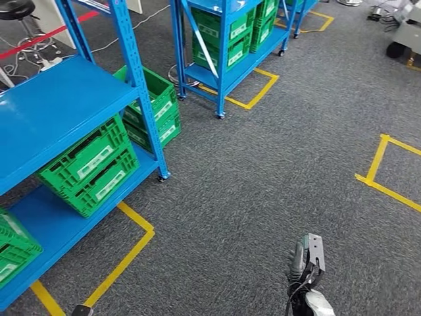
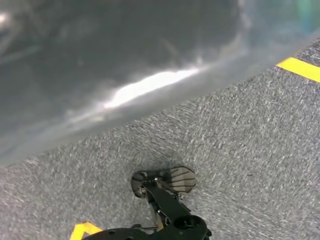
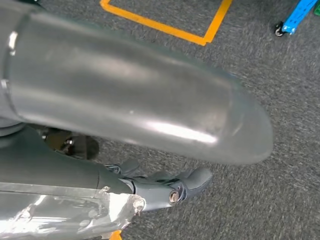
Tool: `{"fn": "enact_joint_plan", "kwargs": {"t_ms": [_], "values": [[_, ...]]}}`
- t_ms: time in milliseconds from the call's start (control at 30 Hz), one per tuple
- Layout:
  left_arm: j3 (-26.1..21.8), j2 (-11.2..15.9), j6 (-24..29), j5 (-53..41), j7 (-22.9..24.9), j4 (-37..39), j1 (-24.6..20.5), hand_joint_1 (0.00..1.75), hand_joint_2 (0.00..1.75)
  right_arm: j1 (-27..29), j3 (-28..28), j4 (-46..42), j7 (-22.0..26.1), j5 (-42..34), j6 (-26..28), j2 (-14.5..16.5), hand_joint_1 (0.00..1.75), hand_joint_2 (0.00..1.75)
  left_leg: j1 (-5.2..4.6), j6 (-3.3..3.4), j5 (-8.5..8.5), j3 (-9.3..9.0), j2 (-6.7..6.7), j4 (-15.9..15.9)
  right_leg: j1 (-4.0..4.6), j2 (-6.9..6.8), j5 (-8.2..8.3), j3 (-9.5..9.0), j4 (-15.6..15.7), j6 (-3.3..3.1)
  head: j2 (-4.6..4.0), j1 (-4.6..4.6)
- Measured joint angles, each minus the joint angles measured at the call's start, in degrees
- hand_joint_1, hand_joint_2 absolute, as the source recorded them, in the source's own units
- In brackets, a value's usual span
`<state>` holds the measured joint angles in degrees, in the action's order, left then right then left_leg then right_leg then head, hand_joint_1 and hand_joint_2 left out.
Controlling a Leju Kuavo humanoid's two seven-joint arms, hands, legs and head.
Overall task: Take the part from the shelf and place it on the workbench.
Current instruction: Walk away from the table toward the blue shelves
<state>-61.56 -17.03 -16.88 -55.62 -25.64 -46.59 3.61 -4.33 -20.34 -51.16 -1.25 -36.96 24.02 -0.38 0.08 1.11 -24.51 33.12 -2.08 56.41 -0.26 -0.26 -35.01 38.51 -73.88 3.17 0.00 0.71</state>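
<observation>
Overhead, blue shelves (image 1: 74, 105) with green crates (image 1: 92, 164) stand on grey carpet (image 1: 238, 184). Closer up, the right hand (image 3: 166, 187) hangs with fingers (image 3: 196, 177) loosely extended, grasping nothing; the left hand's state I cannot tell.

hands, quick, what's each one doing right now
Left hand: nothing visibly held; open or shut cannot be told.
Right hand: holds nothing, fingers stretched out over the carpet, looks open.
</observation>
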Motion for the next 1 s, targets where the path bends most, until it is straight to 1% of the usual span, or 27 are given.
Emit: {"fn": "enact_joint_plan", "kwargs": {"t_ms": [33, 67, 100, 133, 167, 200, 233, 267, 300, 333, 367, 433, 467, 500, 533, 567, 600, 633, 667, 700, 733, 800, 833, 867, 900, 933, 1000], "values": [[0.3, 0.0, 0.1, 0.0, 0.0, 0.2, 0.0, 0.0, 0.0, 0.0, 0.0, 0.0, 0.0, -0.1, 0.0, 0.0, 0.0, 0.0, -0.02, -0.01, 0.03, -0.02, -0.89, 0.0, 0.03, 0.2, 0.63, 0.32, -0.2, -0.11, 0.0, 0.01], [0.5, 0.1, 0.1, -0.1, 0.0, 0.3, 0.0, 0.0, 0.0, -0.1, 0.0, 0.0, 0.0, -0.2, 0.1, 0.0, 0.0, 0.0, -0.02, -0.05, 0.06, -0.07, -1.76, 0.0, 0.02, 0.47, 2.32, -0.51, 1.9, -0.27, 0.0, -0.01], [0.7, 0.1, 0.2, -0.1, 0.0, 0.4, 0.1, 0.0, 0.0, -0.3, 0.0, 0.0, 0.1, -0.3, 0.1, 0.0, 0.0, 0.0, 0.02, -0.13, 0.1, -0.14, -2.62, 0.1, -0.05, 1.2, 4.61, -2.25, 5.7, -0.41, 0.0, 0.0], [0.9, 0.2, 0.2, -0.1, 0.0, 0.5, 0.1, 0.0, 0.0, -0.4, 0.0, 0.0, 0.2, -0.5, 0.3, 0.0, 0.0, 0.0, -0.02, -0.3, 0.15, -0.13, -3.41, 0.1, -0.22, 2.68, 6.36, -4.15, 9.9, -0.49, 0.0, -0.01], [1.2, 0.2, 0.3, 0.0, 0.0, 0.6, 0.0, 0.0, 0.0, -0.6, 0.0, 0.0, 0.3, -0.7, 0.4, 0.1, 0.0, 0.0, -0.02, -0.52, 0.22, 0.01, -4.12, 0.2, -0.42, 4.08, 7.43, -5.81, 13.2, -0.53, 0.0, -0.05], [1.6, 0.2, 0.5, 0.1, 0.0, 0.6, 0.0, 0.0, 0.0, -0.7, 0.0, 0.1, 0.5, -1.1, 0.6, 0.1, 0.0, 0.0, 0.02, -0.85, 0.37, 0.25, -4.77, 0.2, -0.53, 5.14, 7.84, -6.79, 15.1, -0.58, 0.0, -0.05], [2.0, 0.3, 0.7, 0.2, 0.0, 0.7, 0.1, 0.0, 0.0, -0.8, 0.0, 0.1, 0.7, -1.4, 0.9, 0.3, 0.0, 0.0, 0.11, -1.26, 0.59, 0.57, -5.41, 0.2, -0.53, 5.58, 7.67, -7.09, 15.7, -0.71, 0.0, -0.08], [2.4, 0.3, 0.8, 0.3, 0.0, 0.8, 0.2, 0.0, 0.0, -1.0, 0.0, 0.1, 0.8, -1.8, 1.1, 0.5, 0.0, 0.0, 0.26, -1.67, 0.83, 0.86, -6.07, 0.1, -0.45, 5.07, 7.75, -7.16, 15.9, -0.94, 0.0, -0.1], [2.8, 0.3, 0.9, 0.4, 0.1, 0.9, 0.3, 0.0, 0.0, -1.2, 0.0, 0.1, 0.9, -2.1, 1.4, 0.8, 0.0, 0.0, 0.38, -2.05, 0.93, 1.09, -6.2, 0.1, -0.4, 4.36, 7.93, -7.09, 15.9, -1.32, 0.0, -0.08], [3.2, 0.4, 1.0, 0.5, 0.1, 1.0, 0.5, 0.0, 0.0, -1.5, 0.0, 0.1, 1.1, -2.4, 1.7, 1.1, 0.0, 0.0, 0.32, -2.36, 0.59, 1.42, -5.25, 0.5, -0.4, 3.68, 8.13, -7.12, 16.1, -1.75, 0.0, -0.22], [3.7, 0.5, 1.0, 0.6, 0.1, 1.2, 0.5, 0.0, 0.0, -1.8, 0.0, 0.2, 1.2, -2.6, 1.9, 1.3, 0.0, 0.0, 0.2, -2.64, -0.39, 2.17, -3.61, 1.9, -0.39, 2.9, 8.28, -7.18, 16.4, -2.2, 0.0, -0.37], [4.7, 0.5, 1.2, 0.9, 0.2, 1.5, 0.3, 0.0, 0.0, -2.4, 0.0, 0.4, 1.4, -3.1, 2.2, 1.6, 0.0, 0.0, -0.01, -3.04, -3.81, 5.23, 0.12, 8.1, -0.22, 1.19, 8.28, -7.25, 16.8, -2.91, 0.0, -0.68], [5.2, 0.6, 1.3, 1.0, 0.2, 1.8, 0.2, 0.0, 0.0, -2.6, 0.0, 0.7, 1.5, -3.4, 2.4, 1.8, 0.0, 0.0, 0.03, -3.21, -5.5, 7.17, 0.93, 12.1, -0.11, 0.2, 8.16, -7.25, 16.8, -3.12, 0.0, -0.71], [5.7, 0.6, 1.3, 1.2, 0.2, 2.0, 0.1, 0.0, 0.0, -2.8, 0.0, 1.0, 1.6, -3.7, 2.6, 2.0, 0.0, 0.0, 0.07, -3.33, -6.4, 8.6, 1.24, 15.1, -0.05, -0.78, 8.05, -7.28, 16.8, -3.22, 0.0, -0.71], [6.1, 0.7, 1.4, 1.3, 0.2, 2.3, 0.2, 0.0, 0.0, -3.0, 0.0, 1.3, 1.7, -3.9, 2.7, 2.2, 0.0, 0.0, 0.09, -3.41, -6.32, 9.12, 1.41, 16.4, -0.03, -1.7, 7.95, -7.36, 16.8, -3.25, 0.0, -0.72], [6.4, 0.7, 1.5, 1.4, 0.1, 2.5, 0.3, 0.0, 0.0, -3.3, 0.0, 1.6, 1.8, -4.1, 2.8, 2.4, 0.0, 0.0, 0.1, -3.42, -5.21, 8.49, 1.63, 15.3, -0.02, -2.51, 7.84, -7.48, 16.8, -3.2, 0.0, -0.73], [6.7, 0.8, 1.6, 1.6, 0.1, 2.7, 0.4, 0.0, 0.0, -3.6, 0.0, 1.8, 2.0, -4.2, 2.8, 2.7, 0.0, 0.0, 0.08, -3.34, -3.37, 6.76, 2.15, 12.2, -0.02, -3.24, 7.72, -7.68, 16.8, -3.08, 0.0, -0.73], [7.0, 0.9, 1.7, 1.7, 0.1, 2.7, 0.4, 0.0, 0.0, -3.9, 0.0, 2.0, 2.1, -4.4, 2.8, 2.9, 0.0, 0.0, -0.05, -3.12, -1.51, 4.48, 3.53, 8.2, 0.04, -3.93, 7.54, -7.93, 16.8, -2.89, 0.0, -0.74], [7.3, 1.0, 1.8, 1.7, 0.1, 2.8, 0.3, 0.0, 0.0, -4.2, 0.0, 2.2, 2.2, -4.5, 2.9, 3.1, 0.0, 0.0, -0.29, -2.81, -0.34, 2.37, 4.94, 4.3, 0.2, -4.58, 7.25, -8.12, 16.7, -2.6, 0.0, -0.81], [7.7, 1.1, 1.9, 1.8, 0.1, 2.9, 0.2, 0.0, 0.0, -4.5, 0.0, 2.5, 2.3, -4.7, 2.9, 3.3, 0.0, 0.0, -0.5, -2.43, 0.25, 0.9, 6.06, 1.5, 0.4, -5.25, 6.99, -8.34, 16.7, -2.31, 0.0, -0.79], [8.0, 1.1, 2.0, 1.9, 0.1, 3.0, 0.2, 0.0, 0.0, -4.8, 0.0, 2.8, 2.4, -4.9, 2.9, 3.4, 0.0, 0.0, -0.63, -2.06, 0.23, 0.25, 6.65, 0.1, 0.59, -5.91, 6.81, -8.6, 16.6, -1.98, 0.0, -0.78], [8.3, 1.2, 2.0, 2.0, 0.1, 3.2, 0.3, 0.0, 0.0, -5.4, 0.0, 3.2, 2.5, -5.0, 3.0, 3.8, 0.0, 0.0, -0.49, -1.37, -0.11, 0.04, 5.37, -0.4, 0.65, -6.74, 6.55, -9.05, 16.3, -1.28, 0.0, -0.66], [8.5, 1.3, 2.1, 2.1, 0.1, 3.3, 0.4, 0.0, 0.0, -5.7, 0.0, 3.4, 2.5, -5.1, 3.0, 4.0, 0.0, 0.0, -0.31, -1.06, -0.17, -0.17, 4.67, -0.5, 0.49, -6.11, 6.2, -9.0, 15.7, -0.91, 0.0, -0.61], [8.6, 1.4, 2.1, 2.1, 0.1, 3.4, 0.5, 0.0, 0.0, -5.9, 0.0, 3.5, 2.5, -5.1, 3.0, 4.1, 0.0, 0.0, -0.13, -0.76, -0.21, -0.45, 3.96, -0.5, 0.3, -4.8, 5.45, -8.4, 14.3, -0.59, 0.01, -0.52], [8.8, 1.4, 2.1, 2.1, 0.1, 3.4, 0.5, 0.0, 0.0, -6.1, -0.1, 3.7, 2.5, -5.1, 3.0, 4.1, 0.0, 0.0, 0.05, -0.53, -0.23, -0.7, 3.25, -0.6, 0.11, -3.2, 4.25, -7.07, 11.8, -0.32, 0.01, -0.44], [9.0, 1.4, 2.1, 2.1, 0.1, 3.5, 0.4, 0.0, 0.0, -6.1, -0.1, 3.9, 2.5, -5.2, 3.0, 4.1, 0.0, 0.0, 0.15, -0.36, -0.31, -0.77, 2.52, -0.6, -0.06, -1.54, 2.75, -5.11, 8.2, -0.1, 0.01, -0.28], [9.2, 1.4, 2.1, 2.1, 0.1, 3.7, 0.3, 0.0, 0.0, -6.0, -0.1, 4.3, 2.5, -5.2, 3.0, 4.1, 0.0, 0.0, 0.29, -0.2, -0.53, -0.93, 0.79, -0.6, -0.25, -0.15, 0.45, -0.42, 0.9, 0.26, 0.0, -0.07]]}}
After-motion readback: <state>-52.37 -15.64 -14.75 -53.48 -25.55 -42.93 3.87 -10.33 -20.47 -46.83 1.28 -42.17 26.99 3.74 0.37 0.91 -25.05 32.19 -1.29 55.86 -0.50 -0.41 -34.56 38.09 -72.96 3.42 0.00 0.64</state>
